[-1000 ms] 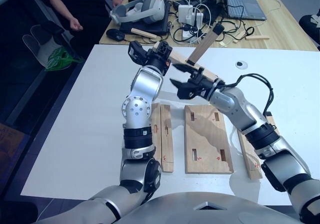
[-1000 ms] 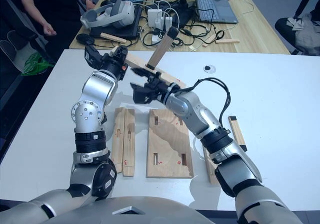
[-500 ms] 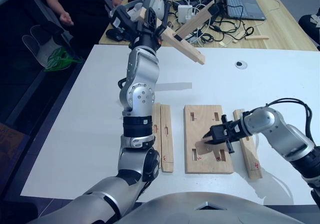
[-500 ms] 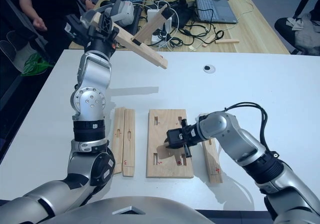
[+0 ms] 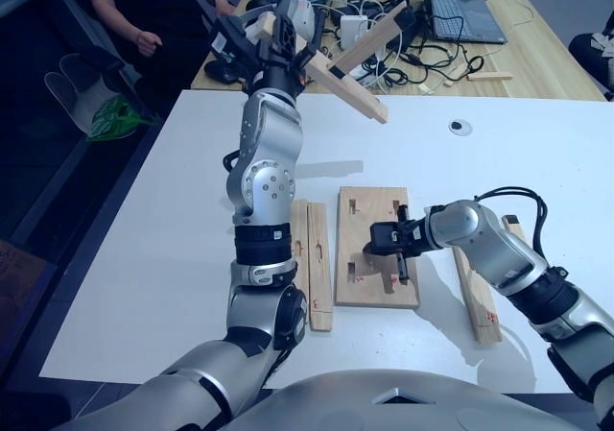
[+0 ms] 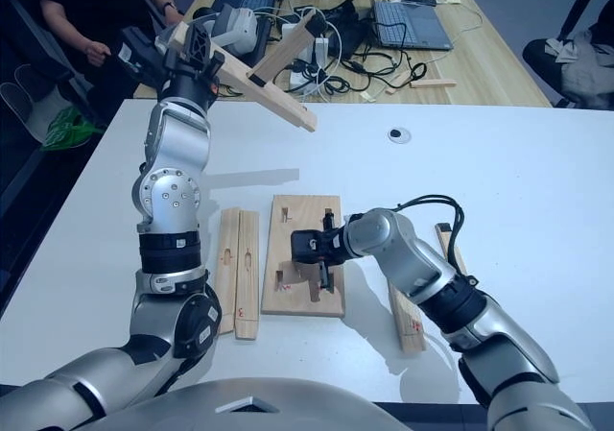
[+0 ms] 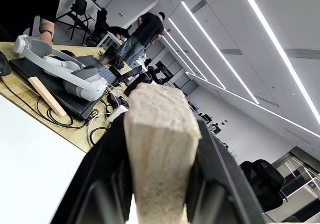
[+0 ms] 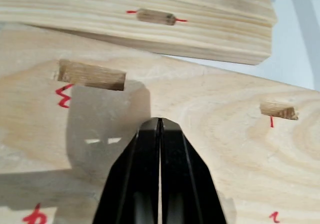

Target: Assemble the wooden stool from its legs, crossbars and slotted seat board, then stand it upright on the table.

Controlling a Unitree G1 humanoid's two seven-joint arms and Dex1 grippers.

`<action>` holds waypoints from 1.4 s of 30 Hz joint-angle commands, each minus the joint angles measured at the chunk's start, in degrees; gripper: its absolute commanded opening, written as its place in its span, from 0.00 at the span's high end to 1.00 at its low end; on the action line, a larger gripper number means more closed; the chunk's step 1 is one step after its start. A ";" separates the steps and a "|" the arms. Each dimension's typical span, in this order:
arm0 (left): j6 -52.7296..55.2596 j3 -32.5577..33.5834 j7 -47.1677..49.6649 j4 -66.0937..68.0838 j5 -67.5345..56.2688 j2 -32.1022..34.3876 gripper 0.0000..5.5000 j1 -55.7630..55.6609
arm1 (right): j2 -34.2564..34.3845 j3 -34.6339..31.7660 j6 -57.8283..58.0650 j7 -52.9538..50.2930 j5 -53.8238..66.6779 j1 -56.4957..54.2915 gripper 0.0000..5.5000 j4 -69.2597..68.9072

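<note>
Leg (image 5: 345, 85) clamped in left tool (image 7: 160, 144) slants down rightward; right tool (image 8: 160, 125) closed empty over seat board (image 5: 360, 215).

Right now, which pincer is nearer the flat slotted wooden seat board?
Right. The right pincer sits shut directly over the slotted wooden board; the left pincer is raised high beyond it, clamping a pale wooden leg piece.

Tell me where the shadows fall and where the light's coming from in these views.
Left eye view: the raised wooden leg assembly throws a soft shadow on the white table beyond the seat board. Left wrist view: long ceiling light strips overhead. Right wrist view: the shut right gripper casts a dark shadow on the board.
</note>
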 commanded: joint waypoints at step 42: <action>8.84 4.17 1.13 -16.57 5.41 3.99 0.81 4.07 | 26.59 -29.12 -8.69 -34.94 5.02 -28.12 1.00 66.69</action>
